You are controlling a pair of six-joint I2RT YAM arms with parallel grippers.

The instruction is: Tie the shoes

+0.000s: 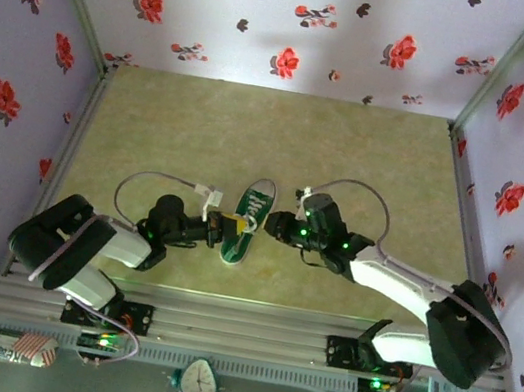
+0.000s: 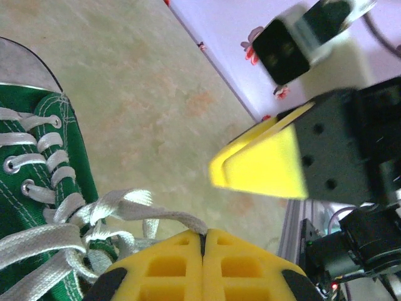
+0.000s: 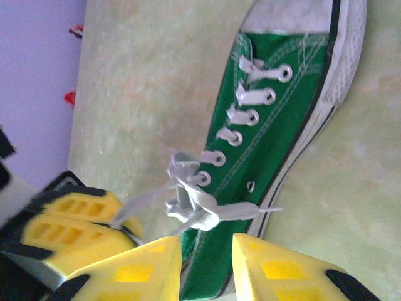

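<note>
Left wrist view: left claw (image 2: 202, 234) clamped together on a white lace (image 2: 164, 216). Right wrist view: right claw (image 3: 207, 244) apart above the green sneaker (image 3: 276, 125), at its heel end.

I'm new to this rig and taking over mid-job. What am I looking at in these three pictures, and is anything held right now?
Two robot arms are bolted at the near edge of the table. One picture looks down on both from above. The other two come from a camera on each wrist, with that arm's own yellow fingers at the bottom. A green sneaker lies between the arms. The left gripper is shut, pinching a white lace. The right gripper stands open near the sneaker, holding nothing.
</note>
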